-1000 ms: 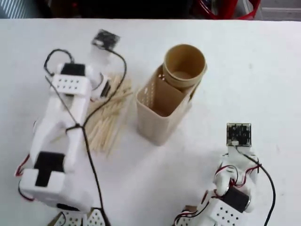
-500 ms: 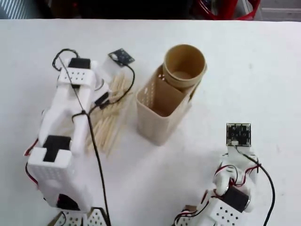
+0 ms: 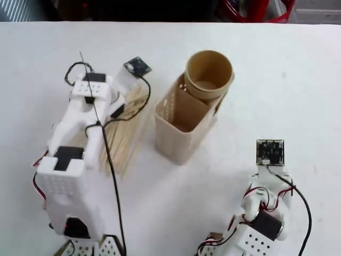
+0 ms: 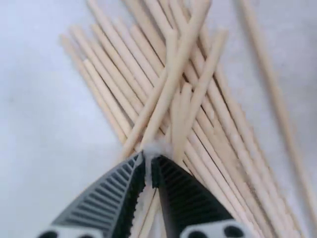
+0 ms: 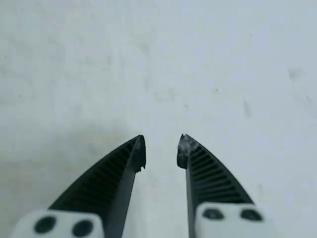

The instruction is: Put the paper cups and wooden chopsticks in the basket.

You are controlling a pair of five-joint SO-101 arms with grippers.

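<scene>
Done: paper cups (image 3: pixel 208 74) stand nested in the basket (image 3: pixel 178 140), at its 12 o'clock end. Left: wooden chopsticks (image 3: pixel 129 140) heaped on the worktop (image 3: pixel 298 80), 9 o'clock of the basket. The left tool (image 4: pixel 150 163) pinches a few sticks. The right tool (image 5: pixel 161 148) is slightly spread and empty.

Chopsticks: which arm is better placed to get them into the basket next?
Left. The left end effector is shut on a few chopsticks at the pile, beside the basket. The right end effector is open over bare table, holding nothing, on the basket's other side.
</scene>
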